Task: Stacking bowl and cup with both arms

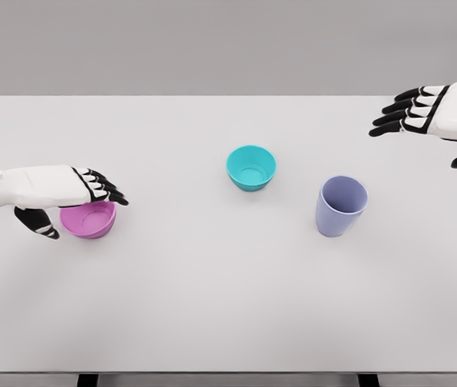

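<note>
Here we see our left hand (pixel 67 193) over the pink bowl (pixel 91 221) at the table's (pixel 212 306) left side, fingers extended across its rim and thumb down beside it, not closed on it. Our right hand (pixel 434 113) hovers at the far right with fingers spread, holding nothing, well apart from the lilac cup (pixel 341 206), which stands upright. The teal bowl (pixel 251 168) sits upright near the table's middle, between the pink bowl and the cup.
</note>
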Motion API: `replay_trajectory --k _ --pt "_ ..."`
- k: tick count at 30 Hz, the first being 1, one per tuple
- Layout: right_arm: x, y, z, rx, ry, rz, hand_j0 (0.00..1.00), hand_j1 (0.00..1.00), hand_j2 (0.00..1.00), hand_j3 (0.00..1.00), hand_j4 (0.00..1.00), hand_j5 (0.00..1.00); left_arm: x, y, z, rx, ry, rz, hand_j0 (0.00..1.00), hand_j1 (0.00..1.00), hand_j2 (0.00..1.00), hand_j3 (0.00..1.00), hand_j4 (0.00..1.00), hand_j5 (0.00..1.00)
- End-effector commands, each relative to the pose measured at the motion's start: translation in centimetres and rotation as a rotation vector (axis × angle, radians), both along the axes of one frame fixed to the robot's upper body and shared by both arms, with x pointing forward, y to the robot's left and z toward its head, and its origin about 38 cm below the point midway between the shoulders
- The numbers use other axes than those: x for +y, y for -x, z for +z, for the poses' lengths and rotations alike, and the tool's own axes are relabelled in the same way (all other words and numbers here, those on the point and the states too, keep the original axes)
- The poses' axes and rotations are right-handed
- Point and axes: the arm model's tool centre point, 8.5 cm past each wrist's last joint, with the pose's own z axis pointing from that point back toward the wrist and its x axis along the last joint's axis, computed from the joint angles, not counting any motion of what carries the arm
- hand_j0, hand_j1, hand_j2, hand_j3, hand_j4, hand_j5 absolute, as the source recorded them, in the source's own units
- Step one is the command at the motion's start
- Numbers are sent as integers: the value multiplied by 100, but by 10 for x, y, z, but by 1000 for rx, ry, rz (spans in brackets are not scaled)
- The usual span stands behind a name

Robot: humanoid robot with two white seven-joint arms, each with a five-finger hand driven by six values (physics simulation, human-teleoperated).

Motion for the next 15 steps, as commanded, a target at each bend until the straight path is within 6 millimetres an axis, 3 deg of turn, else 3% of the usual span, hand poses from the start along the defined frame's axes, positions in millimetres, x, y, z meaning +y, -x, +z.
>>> replay_trajectory --k 1,4,6,15 --pt "-1 0 2 -3 -4 -4 100 100 100 100 100 100 2 -2 -2 -4 -12 11 100 100 100 100 100 100" --pt "-2 0 13 -36 -11 -8 100 100 100 100 100 100 2 -3 -4 -7 -18 12 100 100 100 100 100 100" --pt "-2 0 5 -16 -11 -9 100 100 100 100 100 100 2 -3 -5 -4 -20 11 100 100 100 100 100 100" --pt "-2 0 2 -7 -9 -8 100 100 100 100 100 100 -1 -9 -14 -3 -26 17 100 100 100 100 100 100"
